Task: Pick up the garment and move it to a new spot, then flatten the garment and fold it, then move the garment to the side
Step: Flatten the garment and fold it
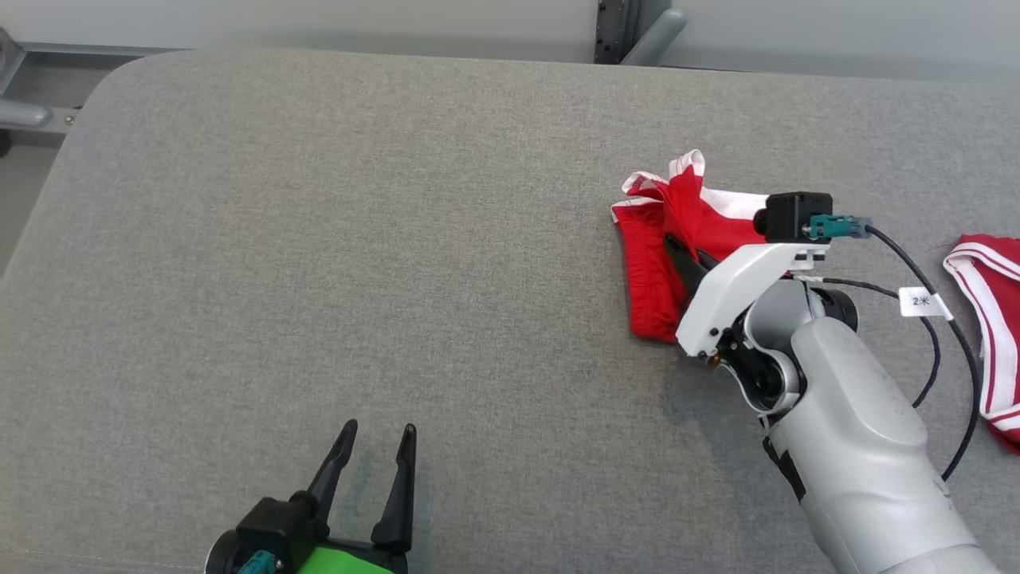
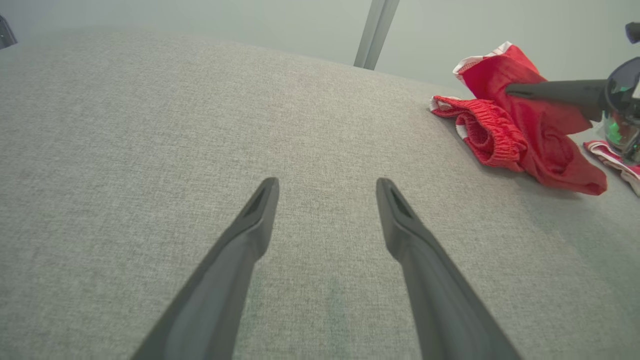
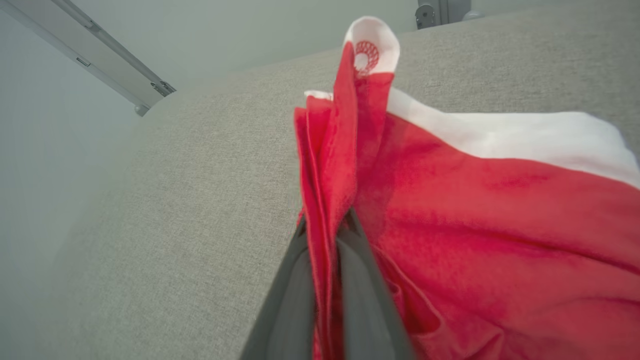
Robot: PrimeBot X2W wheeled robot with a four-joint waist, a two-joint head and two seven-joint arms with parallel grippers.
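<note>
the grey cloth-covered tabletop (image 1: 319,239) rounds off at its far left corner, its left edge slanting down the head view and its far edge running straight across, with a metal frame (image 1: 48,88) beyond. at the near edge, lower left, the left gripper (image 1: 381,426) hangs just over the surface with its jaws spread apart and holding nothing; the left wrist view (image 2: 327,182) shows plain grey weave between and ahead of them. from there a broad stretch of grey surface runs right to the garment (image 1: 649,279), well apart from that gripper. the garment, red shorts with white trim, sits crumpled right of centre, well in from the far edge, its elastic waistband toward the left (image 2: 545,145). the right gripper (image 1: 671,239) reaches in from the lower right with jaws clenched on a bunched red fold, which stands up between them in the right wrist view (image 3: 327,220). a black cable (image 1: 932,343) loops off the wrist. a second red-and-white cloth (image 1: 996,319) lies at the right edge, near but apart.
</note>
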